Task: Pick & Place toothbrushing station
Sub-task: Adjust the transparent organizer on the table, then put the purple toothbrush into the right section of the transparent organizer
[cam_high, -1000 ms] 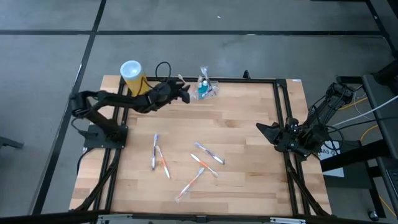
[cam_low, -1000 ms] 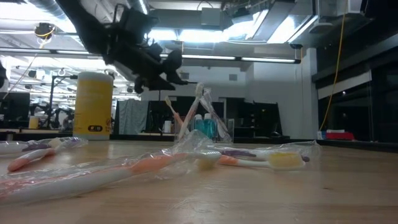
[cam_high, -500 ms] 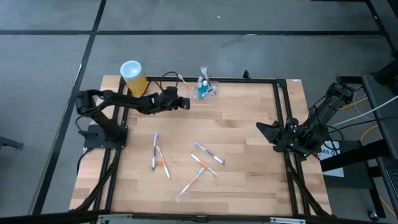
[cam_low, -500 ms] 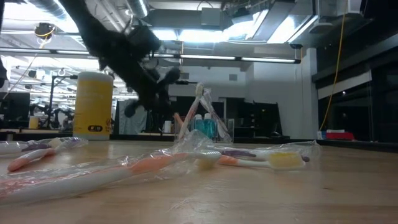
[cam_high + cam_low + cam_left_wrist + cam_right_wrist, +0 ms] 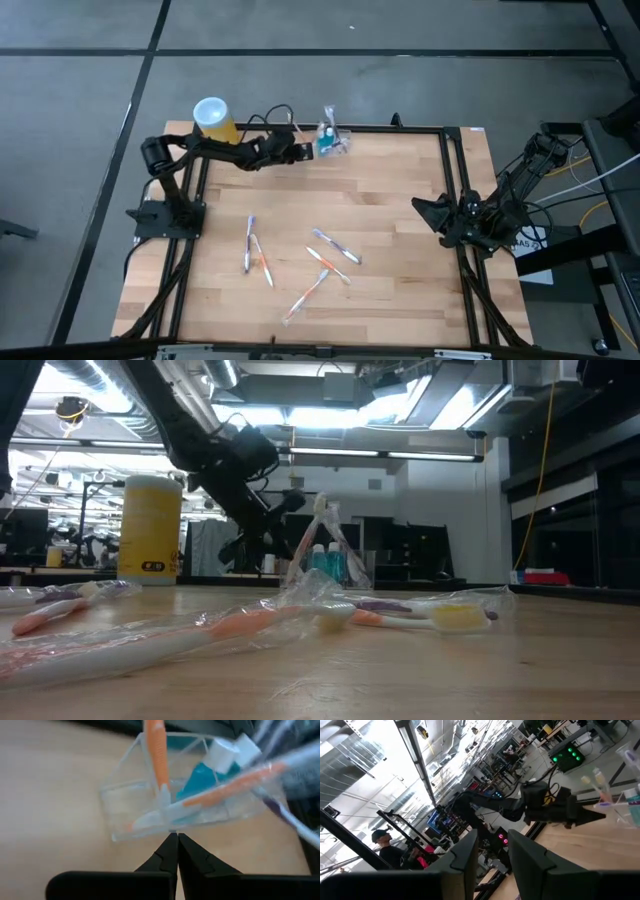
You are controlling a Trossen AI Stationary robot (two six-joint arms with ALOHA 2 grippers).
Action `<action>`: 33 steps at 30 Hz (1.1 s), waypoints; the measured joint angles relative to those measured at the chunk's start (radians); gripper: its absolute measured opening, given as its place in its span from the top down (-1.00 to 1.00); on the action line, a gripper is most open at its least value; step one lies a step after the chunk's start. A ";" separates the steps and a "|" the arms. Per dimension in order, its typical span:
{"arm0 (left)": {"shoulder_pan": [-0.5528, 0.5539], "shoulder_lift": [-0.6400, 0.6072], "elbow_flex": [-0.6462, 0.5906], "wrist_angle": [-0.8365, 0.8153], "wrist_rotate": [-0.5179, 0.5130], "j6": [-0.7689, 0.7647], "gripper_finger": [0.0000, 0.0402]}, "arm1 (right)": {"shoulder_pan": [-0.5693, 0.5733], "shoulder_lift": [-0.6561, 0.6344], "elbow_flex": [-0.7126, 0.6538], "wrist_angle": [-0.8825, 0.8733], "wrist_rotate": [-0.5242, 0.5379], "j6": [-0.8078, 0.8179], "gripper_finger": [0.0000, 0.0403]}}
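The toothbrushing station (image 5: 330, 143) is a small clear plastic holder standing on its base at the table's far edge. It holds orange toothbrushes (image 5: 156, 755) and a teal tube (image 5: 200, 780). My left gripper (image 5: 303, 152) is shut, with nothing between its fingers. In the left wrist view its tips (image 5: 174, 836) are right at the station's near wall (image 5: 150, 827). My right gripper (image 5: 432, 213) waits open at the table's right edge, holding nothing. My left gripper points its shut fingertips (image 5: 170, 840) down at a slant at the lower edge of the station's left-hand wall (image 5: 165, 831), coming from the table's left. I cannot tell whether the tips touch the wall or stop just short of it. The station stands upright on the table.
A yellow canister (image 5: 212, 118) with a white top stands at the far left corner, behind my left arm. Several wrapped toothbrushes (image 5: 335, 247) lie loose around the middle of the table. A black frame rail (image 5: 400, 128) runs along the far edge beside the station.
My left gripper has shut in the air on nothing. It drew back a little toward the near edge and came down. Now its tips are at the station. The station has not moved.
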 joint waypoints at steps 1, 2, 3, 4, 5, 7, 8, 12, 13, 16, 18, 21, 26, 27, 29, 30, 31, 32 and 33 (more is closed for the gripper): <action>0.010 0.005 0.004 0.003 0.000 0.000 0.99 | 0.000 0.000 0.000 0.000 0.000 0.000 0.46; 0.020 0.006 0.006 0.004 0.002 0.002 0.99 | 0.000 0.000 0.000 0.000 0.000 0.000 0.46; 0.027 0.007 0.006 0.005 0.004 0.004 0.99 | 0.000 0.000 0.000 0.000 0.000 -0.002 0.46; 0.031 0.011 0.006 0.005 0.005 0.004 0.99 | 0.000 0.000 0.000 0.000 0.000 -0.005 0.46; 0.034 0.015 0.006 0.004 0.006 0.005 0.99 | 0.000 0.000 0.000 0.000 0.000 -0.011 0.46; 0.038 0.017 0.006 0.004 0.013 0.005 0.99 | 0.000 0.000 0.000 0.000 0.001 -0.015 0.46; 0.038 0.017 0.006 0.005 0.017 0.007 0.99 | 0.000 0.000 0.000 0.000 0.005 -0.015 0.46; 0.033 0.009 0.006 -0.004 0.067 0.031 0.99 | 0.000 0.000 0.000 0.000 0.006 -0.010 0.46; 0.029 0.000 0.006 -0.005 0.091 0.041 0.99 | 0.000 0.000 0.000 0.000 0.000 -0.006 0.46; 0.008 -0.041 0.006 -0.056 0.175 0.092 0.98 | 0.000 0.000 0.000 0.000 -0.012 0.003 0.46; -0.010 -0.081 0.006 -0.160 0.214 0.133 0.98 | 0.000 0.003 0.000 0.000 -0.018 0.005 0.46; -0.056 -0.160 0.006 -0.420 0.195 0.203 0.99 | 0.000 0.011 0.000 0.000 -0.033 0.008 0.46; -0.204 -0.322 0.006 -0.847 0.056 0.208 0.99 | 0.000 0.042 0.000 0.000 -0.034 0.053 0.46; -0.239 -0.352 0.006 -0.921 0.038 0.182 0.98 | 0.000 0.049 0.000 0.000 -0.034 0.060 0.46; -0.315 -0.405 0.006 -1.049 -0.006 0.088 0.96 | 0.000 0.060 0.000 0.000 -0.033 0.079 0.46; -0.354 -0.428 0.006 -1.103 -0.028 0.032 0.94 | 0.000 0.065 0.000 0.001 -0.030 0.085 0.46; -0.391 -0.447 0.005 -1.138 -0.045 -0.019 0.91 | 0.000 0.069 0.000 0.000 -0.030 0.087 0.46; -0.427 -0.464 0.001 -1.155 -0.054 -0.063 0.87 | 0.000 0.072 0.000 0.000 -0.029 0.088 0.46; -0.457 -0.476 -0.006 -1.156 -0.056 -0.106 0.83 | 0.000 0.074 0.000 0.006 -0.029 0.088 0.46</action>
